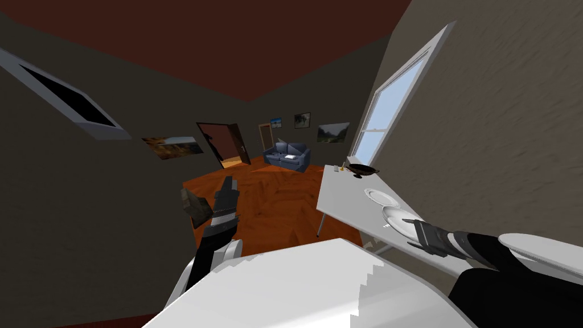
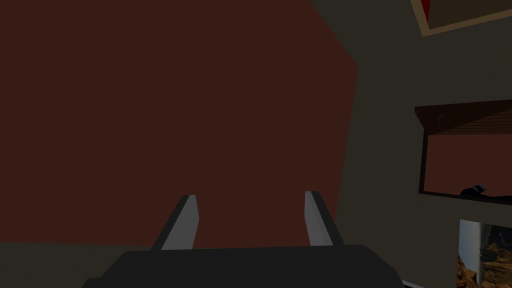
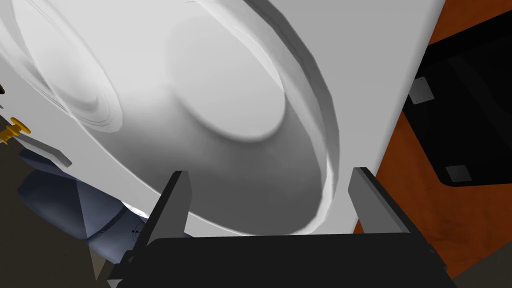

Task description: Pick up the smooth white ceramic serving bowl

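The white serving bowl [image 1: 400,221] sits on the white table [image 1: 341,199] at its near end, wide and shallow with a flat bottom. My right gripper [image 1: 411,232] hovers at the bowl's near rim. In the right wrist view the bowl [image 3: 225,100] lies close ahead of the open right gripper [image 3: 270,174], its near rim falling between the two spread fingers, which do not press it. My left gripper [image 1: 228,182] is raised at my left, away from the table, and it stands open [image 2: 251,196] with nothing between its fingers.
A second white dish [image 1: 380,197] lies just beyond the bowl [image 3: 60,75]. A dark bowl [image 1: 362,169] and a small yellow object [image 3: 15,131] stand at the table's far end under a window. Orange wood floor [image 1: 267,205] lies left of the table. A blue sofa [image 1: 288,156] is far off.
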Controlling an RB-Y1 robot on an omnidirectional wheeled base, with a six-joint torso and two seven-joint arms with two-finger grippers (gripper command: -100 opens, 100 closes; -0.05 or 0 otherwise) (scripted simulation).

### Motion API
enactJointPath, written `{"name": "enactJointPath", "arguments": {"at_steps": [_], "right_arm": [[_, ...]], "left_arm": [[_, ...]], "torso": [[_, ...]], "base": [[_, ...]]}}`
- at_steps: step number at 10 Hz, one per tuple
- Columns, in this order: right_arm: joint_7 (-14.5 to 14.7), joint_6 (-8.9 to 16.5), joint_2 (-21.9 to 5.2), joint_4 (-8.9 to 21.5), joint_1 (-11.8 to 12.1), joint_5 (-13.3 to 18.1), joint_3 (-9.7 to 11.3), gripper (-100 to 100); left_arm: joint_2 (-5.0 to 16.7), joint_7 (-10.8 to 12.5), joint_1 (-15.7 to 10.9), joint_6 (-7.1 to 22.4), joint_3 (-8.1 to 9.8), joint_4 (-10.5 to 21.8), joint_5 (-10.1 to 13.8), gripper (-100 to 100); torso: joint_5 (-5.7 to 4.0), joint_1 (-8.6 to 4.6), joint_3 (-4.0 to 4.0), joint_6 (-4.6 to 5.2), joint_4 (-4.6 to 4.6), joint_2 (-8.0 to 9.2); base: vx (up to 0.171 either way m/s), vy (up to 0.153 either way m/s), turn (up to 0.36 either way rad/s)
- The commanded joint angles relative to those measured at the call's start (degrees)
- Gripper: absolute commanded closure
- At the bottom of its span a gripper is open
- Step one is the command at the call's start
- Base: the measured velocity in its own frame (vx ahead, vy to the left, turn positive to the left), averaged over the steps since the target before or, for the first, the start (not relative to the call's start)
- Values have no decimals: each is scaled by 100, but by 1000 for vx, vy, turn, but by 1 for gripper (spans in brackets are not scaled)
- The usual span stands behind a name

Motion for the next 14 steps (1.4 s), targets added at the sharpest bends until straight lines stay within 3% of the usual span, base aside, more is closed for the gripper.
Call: {"name": "enactJointPath", "arguments": {"at_steps": [1, 2, 3, 4, 8, 9, 10, 11, 12, 13, 14], "right_arm": [[-4, 152, -120, -44, 11, -105, 176, -100], [-19, 318, -319, -34, -67, -273, 392, -100], [-3, 207, -212, -16, -51, -187, 281, -100], [0, 234, -225, -14, -58, -201, 304, 100], [-20, 238, -213, -3, -53, -208, 303, 100], [-20, 237, -213, -3, -52, -208, 304, 0], [11, -14, 74, -53, 89, 64, 19, 100], [11, -14, 79, -53, 89, 64, -47, 100], [26, -181, 279, -63, 168, 232, -244, 100], [26, -181, 279, -63, 168, 232, -270, 100], [41, -347, 478, -72, 246, 401, -482, 100]], "left_arm": [[0, 0, 0, 0, 0, 0, 0, 0], [0, 0, 0, 0, 0, 0, 0, 0], [0, 0, 0, 0, 0, 0, 0, 0], [0, 0, 0, 0, 0, 0, 0, 0], [0, 0, 0, 0, 0, 0, 0, 0], [0, 0, 0, 0, 0, 0, 0, 0], [0, 0, 0, 0, 0, 0, 0, 0], [0, 0, 1, 0, 0, 0, 0, 0], [0, 0, 1, 0, 0, 0, 0, 0], [0, 0, 1, 0, 0, 0, 0, 0], [0, 0, 1, 0, 0, 0, 0, 0]], "torso": [[0, 0, 0, 0, 0, 0], [0, 1, -1, 1, 0, -2], [0, 0, -1, 1, -1, -2], [0, 1, -3, 1, -1, -6], [2, 4, -7, -11, -2, -14], [4, 6, -7, -11, -2, -13], [5, 8, -6, -11, -1, -13], [6, 13, -10, -10, -2, -20], [10, 17, -13, -14, -2, -27], [11, 17, -15, -14, -2, -30], [13, 17, -12, -13, -1, -24]], "base": [[-31, -3, -6], [-35, -7, -21], [-17, -3, -2], [0, 0, 0], [-1, 1, -4], [0, 0, 0], [35, 10, 53], [51, 9, 20], [55, 1, 19], [33, 2, 11], [29, 2, 21]]}}
